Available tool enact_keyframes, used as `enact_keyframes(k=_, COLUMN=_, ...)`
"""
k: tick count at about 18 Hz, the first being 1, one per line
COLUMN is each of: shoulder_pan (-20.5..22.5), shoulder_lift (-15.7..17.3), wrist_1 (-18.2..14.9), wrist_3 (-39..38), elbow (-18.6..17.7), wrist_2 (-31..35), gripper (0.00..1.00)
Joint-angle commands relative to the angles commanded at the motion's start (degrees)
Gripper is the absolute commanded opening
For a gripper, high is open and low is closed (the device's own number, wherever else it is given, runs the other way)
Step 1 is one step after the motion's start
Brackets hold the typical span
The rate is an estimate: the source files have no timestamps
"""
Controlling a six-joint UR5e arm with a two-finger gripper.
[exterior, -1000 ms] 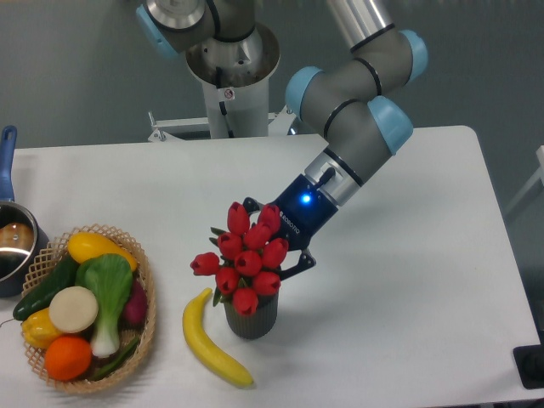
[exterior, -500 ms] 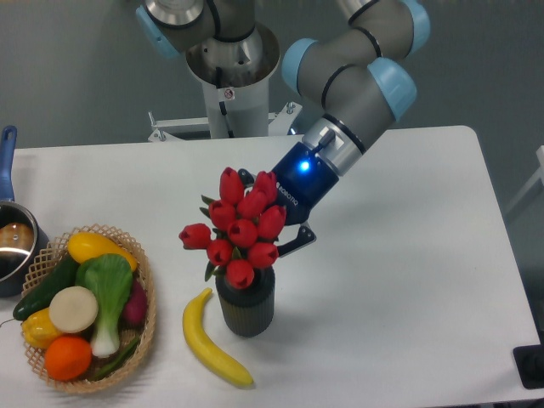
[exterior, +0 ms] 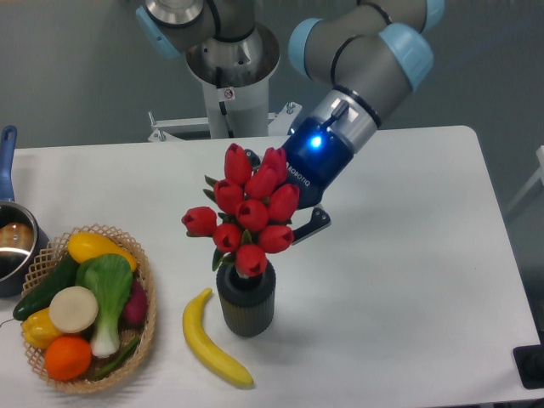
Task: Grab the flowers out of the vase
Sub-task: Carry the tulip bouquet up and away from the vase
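We see the flowers (exterior: 249, 217), a bunch of red tulip buds with green leaves, standing above the vase (exterior: 246, 301), the lowest bud right at its round mouth; whether the stems are in the cup we cannot tell. The vase is dark grey and ribbed, upright on the white table (exterior: 408, 255). The gripper (exterior: 293, 223) reaches in from the right behind the buds; one black finger (exterior: 313, 226) shows just right of the bunch, the other is hidden by the blooms. The jaws appear clamped on the bunch from behind, though the contact itself is hidden. A banana (exterior: 211, 340) lies just left of the vase. Farther left sits a wicker basket (exterior: 144, 293) of vegetables and fruit, and a steel pot (exterior: 13, 242) with a blue handle at the table's left edge.
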Motion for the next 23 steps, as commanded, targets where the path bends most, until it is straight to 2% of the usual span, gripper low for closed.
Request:
enact_keyframes(k=3, shoulder_pan=0.4, shoulder_lift=0.5, wrist_1=0.0, wrist_3=-2.1, elbow=1.0, wrist_2=0.0, gripper=0.48)
enact_keyframes(k=5, shoulder_pan=0.4, shoulder_lift=2.1, wrist_1=0.0, wrist_3=-3.5, elbow=1.3, wrist_2=0.1, gripper=0.48)
enact_keyframes(k=8, shoulder_pan=3.0, shoulder_lift=3.3, wrist_1=0.0, wrist_3=-5.7, elbow=2.2, wrist_2=0.3, gripper=0.48)
enact_keyframes(k=14, shoulder_pan=12.6, shoulder_lift=4.6, wrist_1=0.2, wrist_3=-3.9, elbow=2.3, wrist_2=3.6, gripper=0.48)
enact_keyframes(k=18, shoulder_pan=17.0, shoulder_lift=4.0, wrist_1=0.1, wrist_3=-1.0, elbow=2.0, wrist_2=6.2, gripper=0.48)
enact_keyframes(k=20, shoulder_pan=17.9, shoulder_lift=1.9, wrist_1=0.2, wrist_3=1.4, elbow=1.9, wrist_2=6.2, gripper=0.47)
enact_keyframes(k=23, shoulder_pan=19.7, shoulder_lift=0.9, wrist_1=0.2, wrist_3=4.2, elbow=1.6, wrist_2=6.2, gripper=0.48)
